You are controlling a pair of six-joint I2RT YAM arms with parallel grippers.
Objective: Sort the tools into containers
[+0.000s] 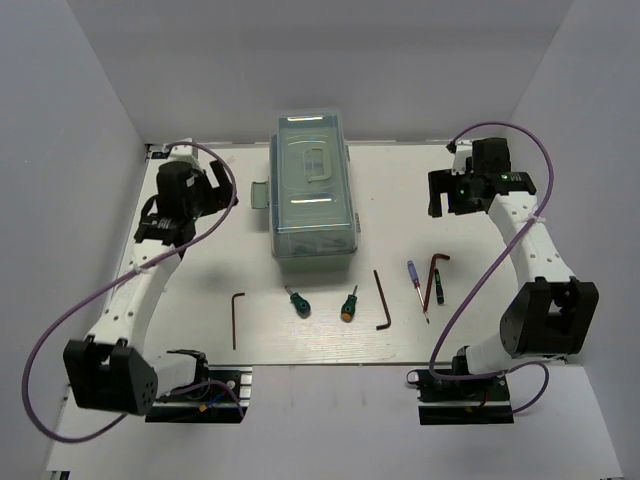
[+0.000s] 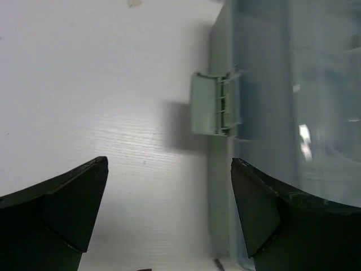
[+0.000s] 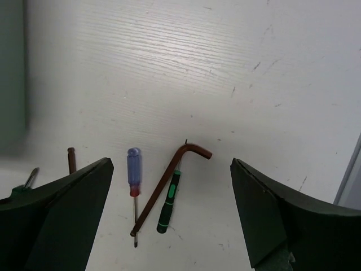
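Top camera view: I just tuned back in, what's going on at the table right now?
Nothing is held yet. Both hands are open: the left hand hovers beside the closed toolbox, by its side latch; the right hand hangs near the blue-handled screwdriver, a hex key and a dark green-handled screwdriver. Those, the two stubby screwdrivers and two more hex keys all lie loose on the table, unsorted.

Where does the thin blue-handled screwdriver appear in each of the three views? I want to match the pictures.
Top external: the blue-handled screwdriver lies right of centre, near the right arm.
Left wrist: not in it; only the toolbox shows.
Right wrist: the screwdriver lies low, left of centre, handle up.
Shared landmark: the hex key just right of it, seen also in the right wrist view.
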